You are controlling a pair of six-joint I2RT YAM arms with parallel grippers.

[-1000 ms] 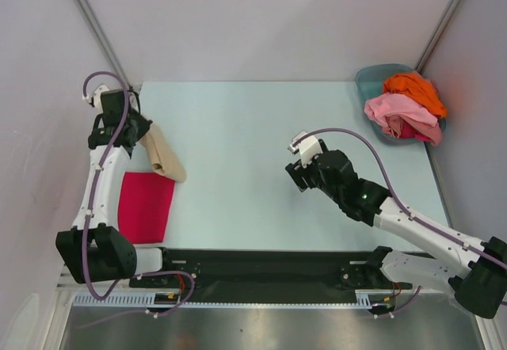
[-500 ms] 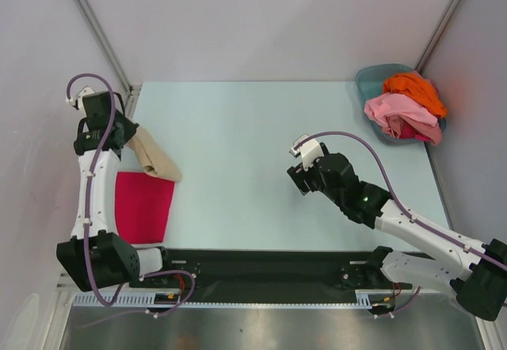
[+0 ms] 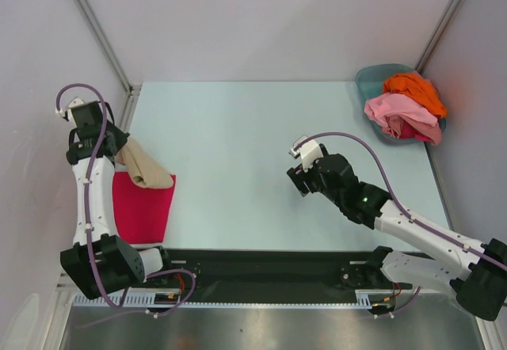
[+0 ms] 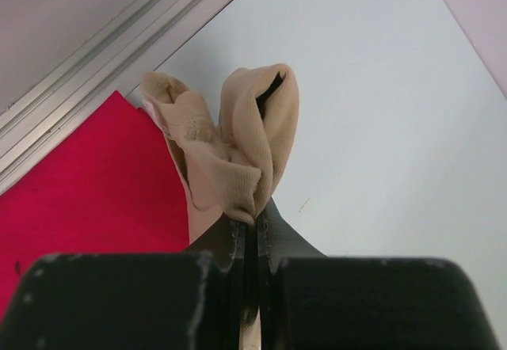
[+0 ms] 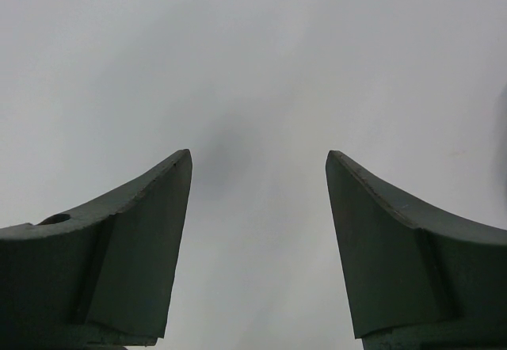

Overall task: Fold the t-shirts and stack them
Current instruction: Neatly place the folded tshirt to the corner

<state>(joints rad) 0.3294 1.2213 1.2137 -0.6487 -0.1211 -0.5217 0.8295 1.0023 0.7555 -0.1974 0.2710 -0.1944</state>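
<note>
Left pincer: my left pincer (image 4: 253, 217) is clamped tight on a bunched end of the tan t-shirt (image 4: 238, 140), which hangs from its tips.
Change: in the last second I have carried this bundle left and nearer. It was beyond the far right corner of the magenta-red t-shirt (image 3: 144, 207); now its low end lies over that shirt's far edge.
Magenta-red t-shirt: folded flat at the near left of the table (image 3: 238, 136), unmoved.
Right pincer: my right pincer (image 5: 257, 207) stands wide and holds nothing, above bare table right of centre, almost where it was.
Teal basin (image 3: 366, 77): far right corner; the orange t-shirt (image 3: 416, 89) and pink t-shirt (image 3: 396, 111) are heaped inside, unchanged.
Meaning: I judge stacking has begun. The tan bundle looks rumpled and may need squaring, and the basin shirts remain unfolded.
</note>
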